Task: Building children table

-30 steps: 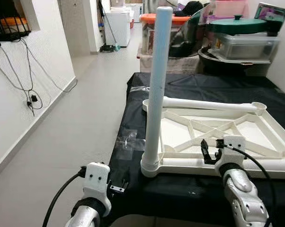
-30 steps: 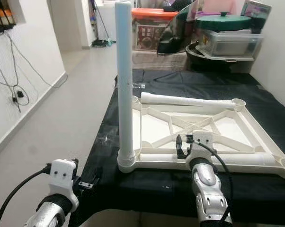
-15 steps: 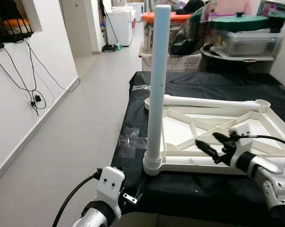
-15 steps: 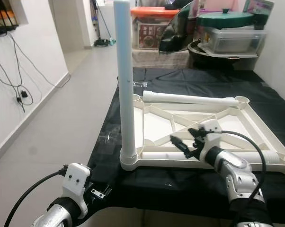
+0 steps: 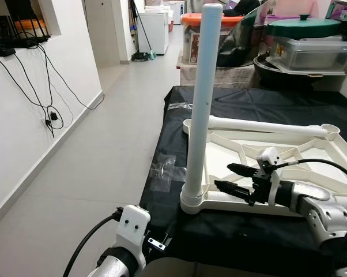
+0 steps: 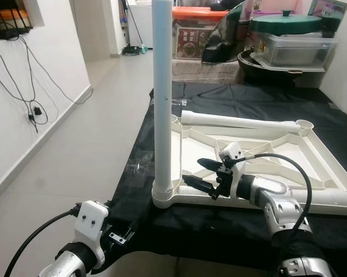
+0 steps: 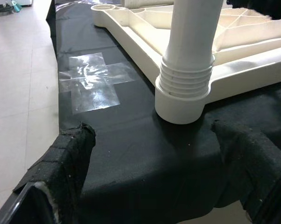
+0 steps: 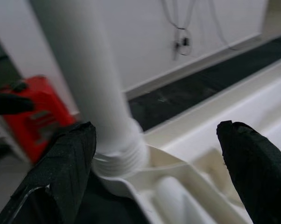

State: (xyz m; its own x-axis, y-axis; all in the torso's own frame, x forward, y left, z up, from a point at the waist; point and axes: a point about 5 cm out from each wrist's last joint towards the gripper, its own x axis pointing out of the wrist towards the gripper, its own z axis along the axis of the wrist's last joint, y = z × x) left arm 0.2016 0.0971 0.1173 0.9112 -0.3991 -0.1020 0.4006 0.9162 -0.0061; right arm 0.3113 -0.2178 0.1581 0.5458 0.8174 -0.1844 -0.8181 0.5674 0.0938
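Note:
A white plastic table top (image 5: 312,151) lies upside down on a black-covered surface. One white leg (image 5: 205,104) stands upright in the top's near left corner socket (image 7: 180,100). A second leg (image 5: 266,124) lies loose along the far edge. My right gripper (image 5: 222,175) is open over the near rail. Its fingers point left at the base of the upright leg (image 8: 80,70), a short gap away. My left gripper (image 7: 151,127) is open and low at the near left corner of the surface, facing the socket without touching it.
Storage boxes with an orange lid (image 5: 219,20) and a green lid (image 5: 303,26) stand behind the surface. A clear tape patch (image 5: 162,173) sits on the black cloth. The tiled floor (image 5: 104,144) runs along the left, with cables (image 5: 52,118) on the wall.
My right gripper has turned from pointing ahead to pointing left and has moved closer to the upright leg's base. The camera has shifted slightly.

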